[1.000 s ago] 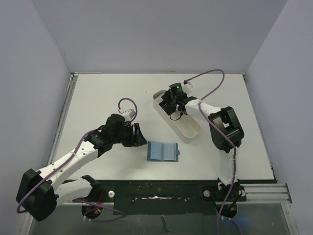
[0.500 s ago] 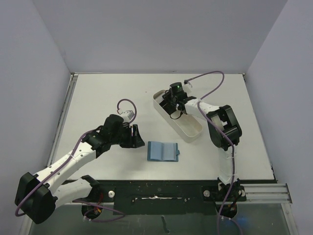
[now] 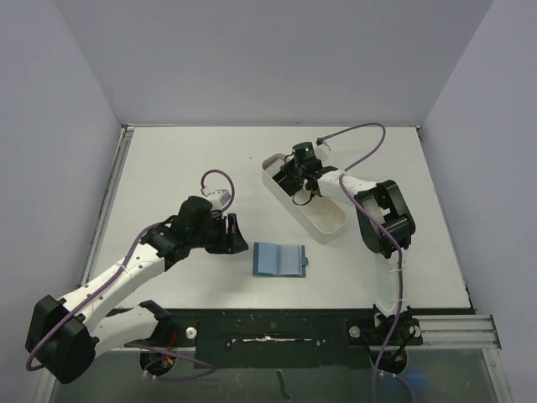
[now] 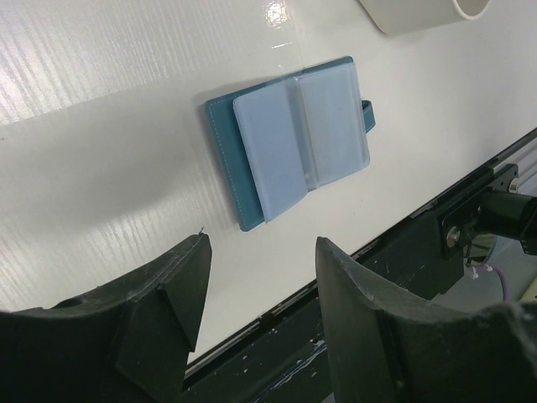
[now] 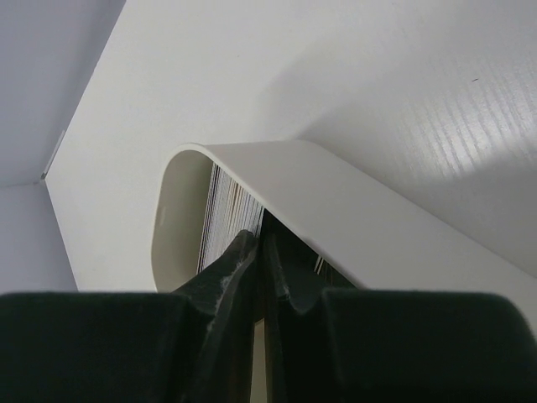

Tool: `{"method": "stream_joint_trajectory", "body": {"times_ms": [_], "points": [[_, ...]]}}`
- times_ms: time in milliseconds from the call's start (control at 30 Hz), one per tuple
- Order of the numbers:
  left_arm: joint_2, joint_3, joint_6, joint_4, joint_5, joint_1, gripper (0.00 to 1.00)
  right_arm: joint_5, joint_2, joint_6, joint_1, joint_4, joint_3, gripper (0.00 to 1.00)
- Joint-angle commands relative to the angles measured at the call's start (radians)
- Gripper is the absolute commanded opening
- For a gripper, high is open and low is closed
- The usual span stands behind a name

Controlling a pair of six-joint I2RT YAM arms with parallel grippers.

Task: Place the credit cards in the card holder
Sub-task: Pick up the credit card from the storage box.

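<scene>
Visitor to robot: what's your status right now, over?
Left gripper open, hovering beside open card holder. Right gripper pinched shut among credit cards in white tray; hold unclear. Nothing blocking.

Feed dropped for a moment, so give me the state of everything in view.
holder: open, flat, pockets look empty.
tray: upright, cards inside.
cards: on edge at one end.
left tool: open, empty, near the holder.
right tool: shut, among the cards; grip unclear.

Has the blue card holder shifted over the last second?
No. The card holder lies open in the same spot, just as close to the front edge of the table.
</scene>
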State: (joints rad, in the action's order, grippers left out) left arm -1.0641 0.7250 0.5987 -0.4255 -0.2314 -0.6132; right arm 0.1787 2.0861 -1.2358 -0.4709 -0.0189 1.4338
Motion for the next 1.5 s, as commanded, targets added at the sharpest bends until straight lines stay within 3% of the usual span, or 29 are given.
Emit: {"method": "stream_joint_trajectory", "body": {"times_ms": [0, 833, 1200, 1467], "points": [[0.002, 0.024, 0.003, 0.021, 0.005, 0.007, 0.51, 0.018, -0.053, -0.004, -0.003, -0.081, -0.016, 0.06], [0.011, 0.034, 0.079, 0.042, -0.015, 0.008, 0.51, -0.011, -0.258, 0.086, 0.007, 0.016, -0.119, 0.0], [0.006, 0.034, 0.186, 0.131, -0.045, 0.018, 0.51, -0.121, -0.564, 0.359, 0.021, 0.008, -0.338, 0.0], [0.031, -0.022, 0.336, 0.392, -0.174, 0.032, 0.51, -0.372, -0.854, 0.537, 0.018, -0.057, -0.561, 0.0]]}}
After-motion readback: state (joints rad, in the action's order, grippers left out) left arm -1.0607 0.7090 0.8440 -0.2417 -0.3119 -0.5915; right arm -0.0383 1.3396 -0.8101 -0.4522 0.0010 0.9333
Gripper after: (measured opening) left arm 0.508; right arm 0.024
